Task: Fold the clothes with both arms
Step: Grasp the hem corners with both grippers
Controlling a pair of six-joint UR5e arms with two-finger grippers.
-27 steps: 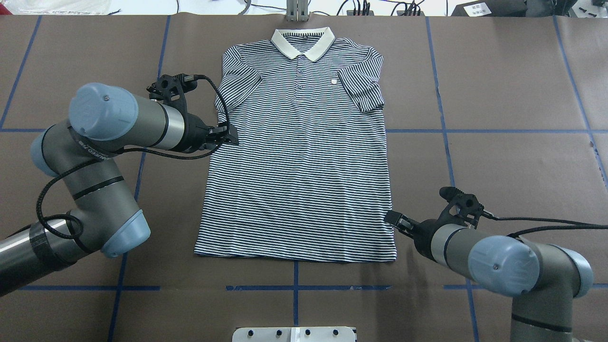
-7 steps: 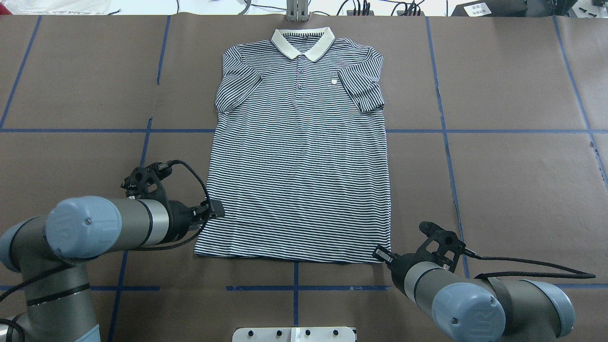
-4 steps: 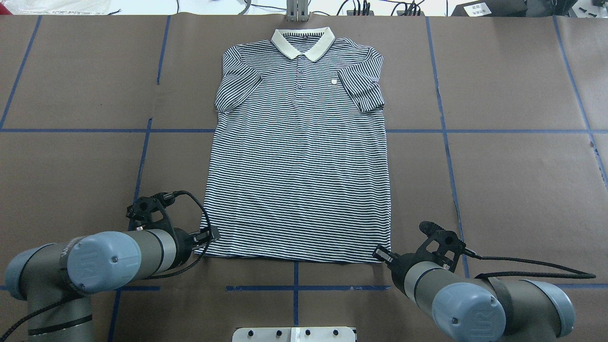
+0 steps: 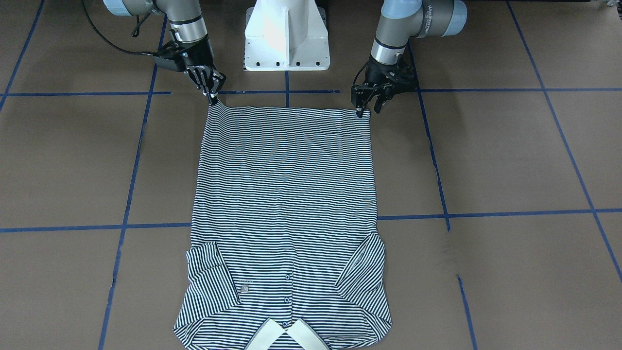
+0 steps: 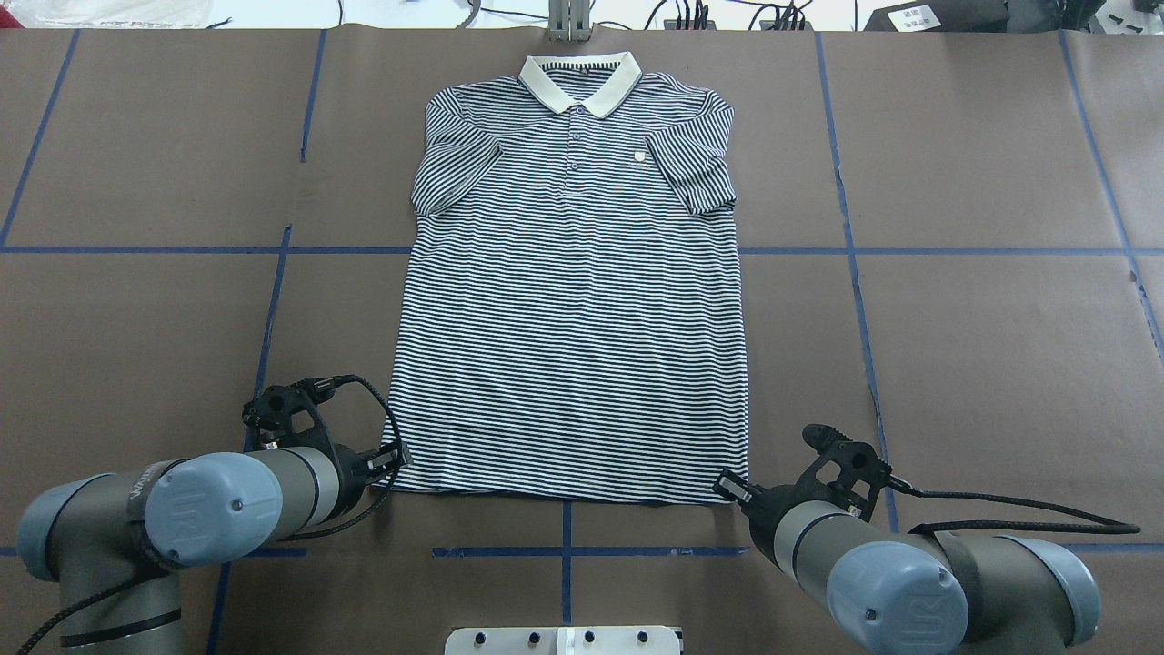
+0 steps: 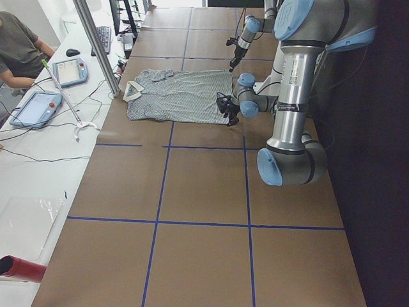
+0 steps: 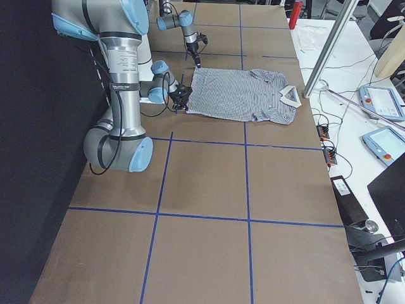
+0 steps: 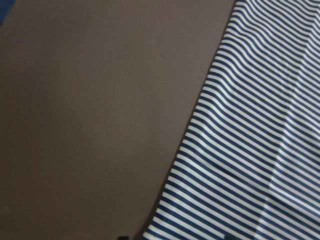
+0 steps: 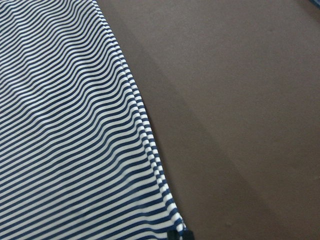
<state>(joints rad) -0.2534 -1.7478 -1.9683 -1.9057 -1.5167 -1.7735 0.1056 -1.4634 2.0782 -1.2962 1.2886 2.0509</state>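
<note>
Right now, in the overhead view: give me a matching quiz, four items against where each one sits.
1 collar
2 chest logo
3 left gripper
4 right gripper

A hem corner, view's right
B far end of the shirt
C hem corner, view's left
D beside the buttons

Pairs: 1-B, 2-D, 3-C, 4-A

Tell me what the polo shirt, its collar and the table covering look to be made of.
Polo shirt: a soft knit, likely cotton or a blend, matte; it lies limp with gentle ripples in the stripes.
Collar: plain cream knit, seemingly stiffer, holding its shape.
Table covering: brown matte paper or thin sheet, judging by its faint creases and seams.
</note>
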